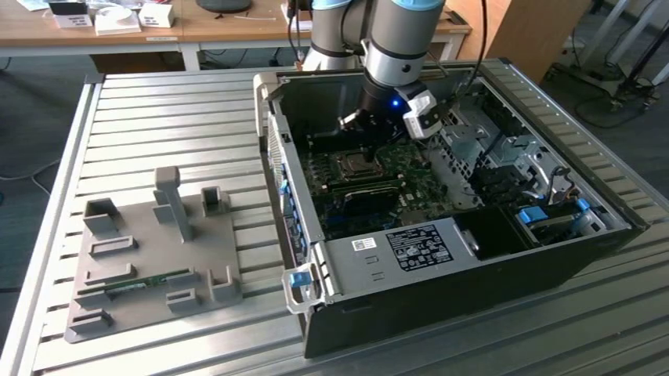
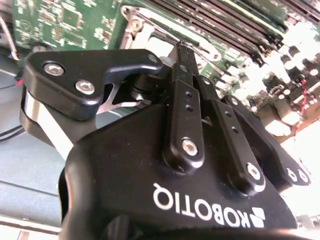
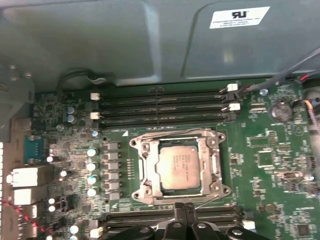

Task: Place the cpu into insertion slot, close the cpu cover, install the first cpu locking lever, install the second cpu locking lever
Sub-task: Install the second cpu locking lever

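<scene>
gripper (image 3: 186, 210): fingers pressed together, empty | cpu (image 3: 181, 169): seated in insertion slot | cpu cover (image 3: 145, 172): down

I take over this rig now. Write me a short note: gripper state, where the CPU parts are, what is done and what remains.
Gripper: fingers together, holding nothing visible, at the socket's edge beside the memory slots.
The cpu sits in the insertion slot on the motherboard inside the computer case.
The cpu cover lies closed over it.
Done: placing, cover.
Left: the locking levers; I cannot tell their state.
</scene>
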`<state>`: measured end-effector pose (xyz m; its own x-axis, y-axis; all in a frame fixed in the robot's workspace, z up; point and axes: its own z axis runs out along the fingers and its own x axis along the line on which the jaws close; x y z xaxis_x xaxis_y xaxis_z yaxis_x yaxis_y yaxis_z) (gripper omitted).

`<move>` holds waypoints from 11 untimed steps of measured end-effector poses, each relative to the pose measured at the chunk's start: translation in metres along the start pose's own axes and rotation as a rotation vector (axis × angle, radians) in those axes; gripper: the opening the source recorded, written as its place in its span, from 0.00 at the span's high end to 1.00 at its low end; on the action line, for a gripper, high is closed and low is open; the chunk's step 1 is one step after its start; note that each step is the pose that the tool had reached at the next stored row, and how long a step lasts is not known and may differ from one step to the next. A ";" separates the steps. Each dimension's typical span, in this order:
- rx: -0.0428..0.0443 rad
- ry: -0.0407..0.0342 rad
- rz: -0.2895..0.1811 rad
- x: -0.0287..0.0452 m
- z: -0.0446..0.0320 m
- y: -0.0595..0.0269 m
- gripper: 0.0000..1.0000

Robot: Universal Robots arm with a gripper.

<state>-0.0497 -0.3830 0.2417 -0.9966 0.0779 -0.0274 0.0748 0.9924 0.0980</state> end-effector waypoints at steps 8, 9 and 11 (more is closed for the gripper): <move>0.0011 0.0168 0.001 -0.0001 0.0001 -0.0004 0.89; 0.0013 0.0169 0.001 -0.0002 0.0000 -0.0012 0.89; 0.0013 0.0169 0.001 0.0000 -0.0001 -0.0023 0.89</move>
<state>-0.0499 -0.3853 0.2416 -0.9970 0.0768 -0.0105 0.0754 0.9925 0.0967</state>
